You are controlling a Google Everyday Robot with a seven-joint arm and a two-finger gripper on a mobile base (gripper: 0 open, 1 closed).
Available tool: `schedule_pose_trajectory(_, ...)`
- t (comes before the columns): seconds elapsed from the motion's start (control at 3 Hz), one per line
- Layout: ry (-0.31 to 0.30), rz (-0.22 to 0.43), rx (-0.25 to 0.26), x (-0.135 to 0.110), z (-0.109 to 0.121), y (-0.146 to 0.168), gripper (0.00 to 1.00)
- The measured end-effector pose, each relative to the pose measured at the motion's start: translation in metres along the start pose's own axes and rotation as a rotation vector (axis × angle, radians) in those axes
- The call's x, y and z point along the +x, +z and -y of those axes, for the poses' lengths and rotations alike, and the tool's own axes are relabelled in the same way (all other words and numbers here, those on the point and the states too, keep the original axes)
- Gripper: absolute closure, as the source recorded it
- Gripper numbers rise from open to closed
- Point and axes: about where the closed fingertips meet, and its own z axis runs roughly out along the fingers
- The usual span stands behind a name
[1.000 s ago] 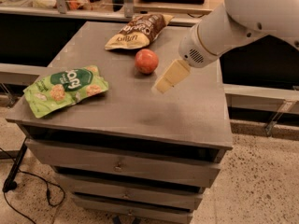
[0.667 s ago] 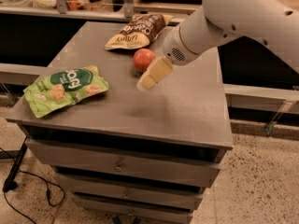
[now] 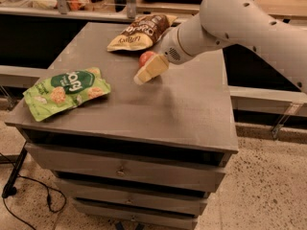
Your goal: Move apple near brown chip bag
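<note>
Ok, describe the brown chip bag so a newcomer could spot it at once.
On the grey cabinet top, look to the far edge, just beyond the apple and the gripper in front of it. The brown chip bag lies there: dark brown with a tan-yellow lettered end, unlike the light green bag at near left.

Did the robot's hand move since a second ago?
Yes. The gripper slid left in the picture over the cabinet top; it was right of the apple, now it overlaps it.
</note>
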Motion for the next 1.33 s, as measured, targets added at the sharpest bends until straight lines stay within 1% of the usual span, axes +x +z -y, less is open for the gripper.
schedule_pose_trajectory(0.33,-0.001,0.028,0.023,-0.002,0.019,0.016,0.00)
schedule_pose_trajectory(0.67,-0.004,0.036,0.031,0.002,0.036,0.025,0.00)
schedule_pose_trajectory(1.0,-0.009,0.026,0.025,0.010,0.044,0.027,0.17)
schedule_pose_trajectory(1.33,-0.015,0.008,0.008,0.020,0.045,0.022,0.40)
